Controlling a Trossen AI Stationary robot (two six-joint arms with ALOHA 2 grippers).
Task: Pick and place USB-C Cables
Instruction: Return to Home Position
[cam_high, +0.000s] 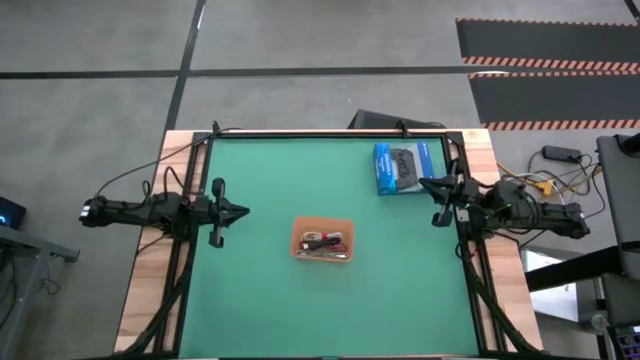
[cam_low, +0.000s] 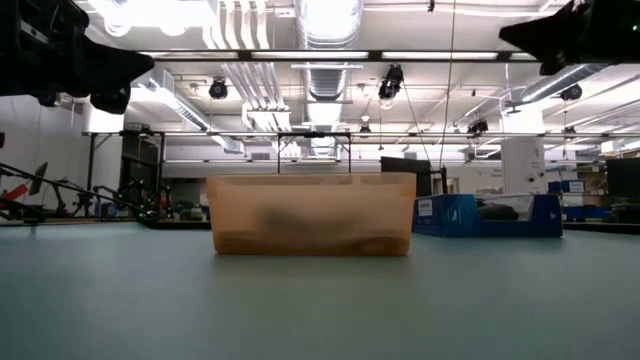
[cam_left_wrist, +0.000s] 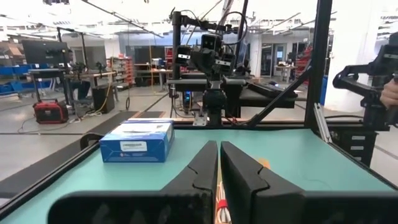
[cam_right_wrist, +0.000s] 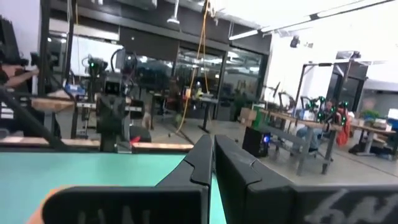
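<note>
Judging by the layout, the pick-and-place work looks done and only the homing step is left. USB-C Cables (cam_high: 325, 243) lie bunched inside the orange tray (cam_high: 322, 221); from above, white, red-pink and dark strands are tangled, and a separate count of four can't be confirmed. Left gripper (cam_left_wrist: 217, 144) has its fingers together with just a thin slit between them and holds nothing. The tray sits straight ahead of its tips and below them, near but apart. Right gripper (cam_right_wrist: 212, 138) has its fingers pressed together too, also empty. The tray is ahead of it and off to one side, and farther than from the left one, so the left arm is nearer. The tray's long axis runs roughly along the line between the two grippers, and the cables lie mostly the same way. Blue box (cam_high: 405, 167) sits just beside the right gripper's tips on the green table (cam_high: 280, 300), not touching. Neither gripper needs to reach toward the tray; the likely next move is only a small shift of the right one toward it, with the left staying about where it is.
</note>
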